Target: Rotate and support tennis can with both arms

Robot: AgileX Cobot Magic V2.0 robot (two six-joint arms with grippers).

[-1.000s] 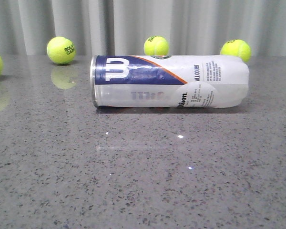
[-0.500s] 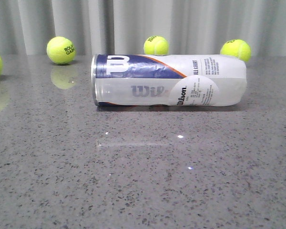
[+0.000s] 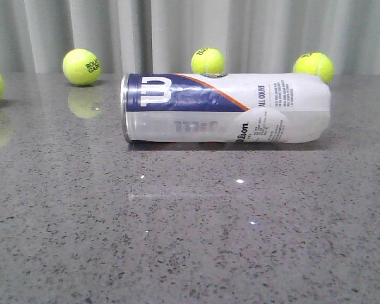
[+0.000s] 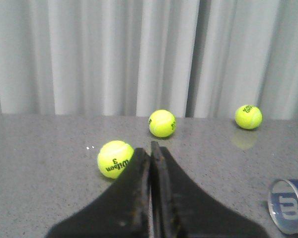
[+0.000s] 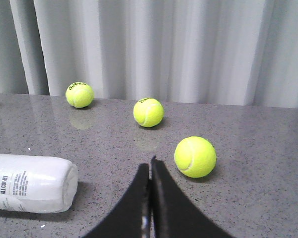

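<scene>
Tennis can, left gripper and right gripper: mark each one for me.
tennis can (image 3: 225,109), front view, middle of its labelled side as it lies on the table.
left gripper (image 4: 150,148), left wrist view, tip where the shut jaws meet.
right gripper (image 5: 150,166), right wrist view, tip of the shut jaws.

The left end effector (image 4: 150,148) is seen from its wrist camera with its two black fingers pressed together, holding nothing and raised above the bench. The right end effector (image 5: 150,166) matches it, fingers closed tip to tip and empty. Neither arm appears in the front view.
</scene>
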